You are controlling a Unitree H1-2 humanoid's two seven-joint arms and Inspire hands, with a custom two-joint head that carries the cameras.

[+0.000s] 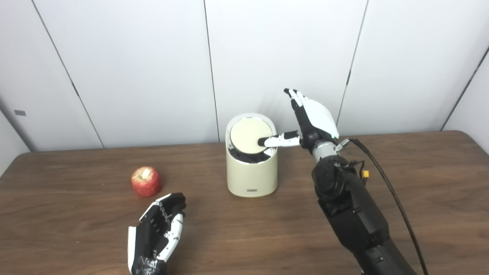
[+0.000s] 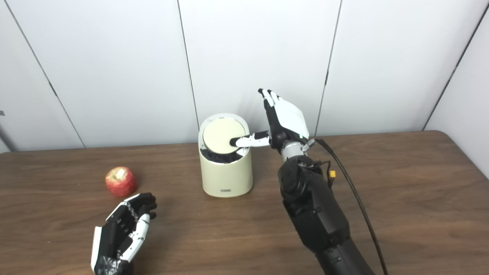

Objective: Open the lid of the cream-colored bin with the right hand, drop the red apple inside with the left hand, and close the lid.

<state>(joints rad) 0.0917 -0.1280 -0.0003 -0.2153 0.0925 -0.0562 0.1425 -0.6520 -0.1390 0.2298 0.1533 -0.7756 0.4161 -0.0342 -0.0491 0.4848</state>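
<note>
The cream-colored bin (image 1: pixel 252 172) stands on the table's middle. Its round lid (image 1: pixel 247 135) is tilted up toward the back, with a shiny dark band showing at the front rim. My right hand (image 1: pixel 311 122) is open beside the bin's right side, fingers pointing up, its thumb (image 1: pixel 277 141) resting on the lid's right edge. The red apple (image 1: pixel 146 181) sits on the table left of the bin. My left hand (image 1: pixel 158 229) is partly closed and empty, held above the table just in front of and right of the apple, not touching it.
The brown wooden table (image 1: pixel 420 191) reaches to a white panelled wall behind. A black cable (image 1: pixel 386 183) runs from my right wrist down along the arm over the table's right side.
</note>
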